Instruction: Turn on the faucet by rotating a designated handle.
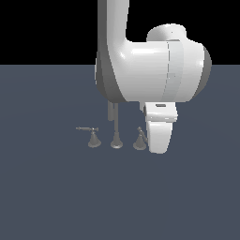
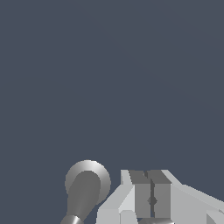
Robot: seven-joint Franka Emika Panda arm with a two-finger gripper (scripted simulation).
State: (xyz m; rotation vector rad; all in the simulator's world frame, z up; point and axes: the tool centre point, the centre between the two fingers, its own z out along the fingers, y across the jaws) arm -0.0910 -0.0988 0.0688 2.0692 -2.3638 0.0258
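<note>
The faucet (image 1: 116, 136) is dull grey, and its slim spout rises behind my arm, which hides the top. The designated handle (image 1: 138, 139) stands at the spout's right in the exterior view, its lever partly hidden by my white hand (image 1: 158, 133), which hangs just to its right. The twin handle (image 1: 93, 138) has its lever pointing left. In the wrist view my gripper (image 2: 152, 199) is shut and empty, its pads pressed together. The handle's flared cone (image 2: 87, 183) sits close beside the fingers, apart from them.
The faucet set stands on a flat dark blue-grey floor (image 1: 56, 197). My large white arm (image 1: 150, 70) fills the upper middle of the exterior view and blocks the spout's top.
</note>
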